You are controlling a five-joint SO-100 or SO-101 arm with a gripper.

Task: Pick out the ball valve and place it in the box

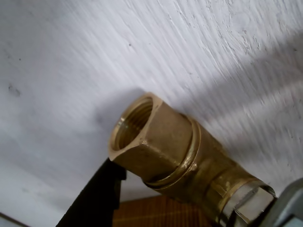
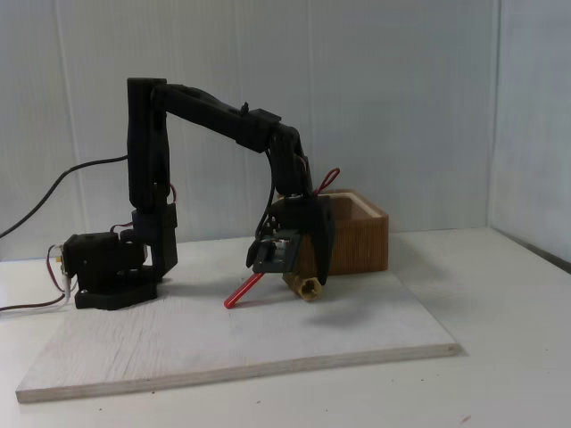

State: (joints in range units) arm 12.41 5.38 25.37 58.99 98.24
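Observation:
The ball valve (image 1: 161,142) fills the wrist view, a brass body with its threaded opening facing up-left and a silvery part at the lower right. My gripper (image 1: 189,194) is open around it, with one black finger (image 1: 94,198) at the lower left. In the fixed view the ball valve (image 2: 305,287) rests between my open fingers on the white board, its red lever (image 2: 243,292) sticking out down-left. The wooden box (image 2: 357,236) stands right behind the gripper, open-topped, its front wall close to the valve.
A white board (image 2: 223,334) lies on the pale table, and the arm's base (image 2: 111,272) sits at its back left with cables trailing left. A strip of the box's wood (image 1: 156,215) shows at the wrist view's bottom edge.

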